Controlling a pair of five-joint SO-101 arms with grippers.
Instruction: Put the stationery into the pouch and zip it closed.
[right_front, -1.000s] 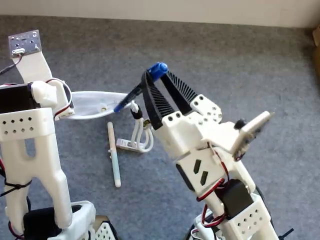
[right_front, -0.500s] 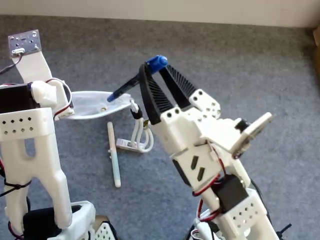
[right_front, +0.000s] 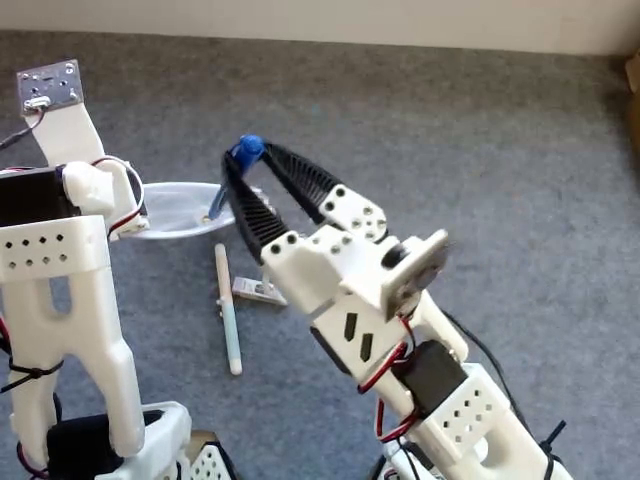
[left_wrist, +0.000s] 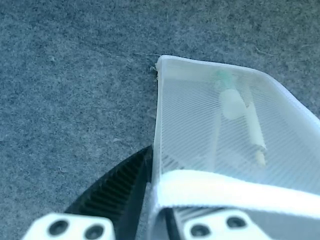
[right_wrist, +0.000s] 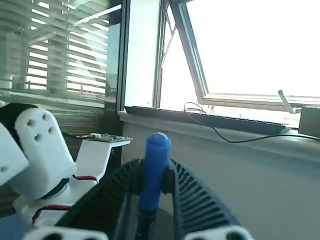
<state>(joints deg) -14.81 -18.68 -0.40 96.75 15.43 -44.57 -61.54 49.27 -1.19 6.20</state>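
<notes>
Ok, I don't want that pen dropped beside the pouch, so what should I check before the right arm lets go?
1. Right end effector shut on the blue pen: ok.
2. Left end effector clamped on the pouch edge: ok.
3. Pouch mouth held open: ok.
4. Pen tip inside the mouth: cannot tell; from above it ends at the rim.
5. All stationery packed: not ok, a white pen lies outside the pouch.

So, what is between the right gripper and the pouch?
The blue pen: the right gripper is shut on it, and in the high view its lower end meets the pouch.
</notes>
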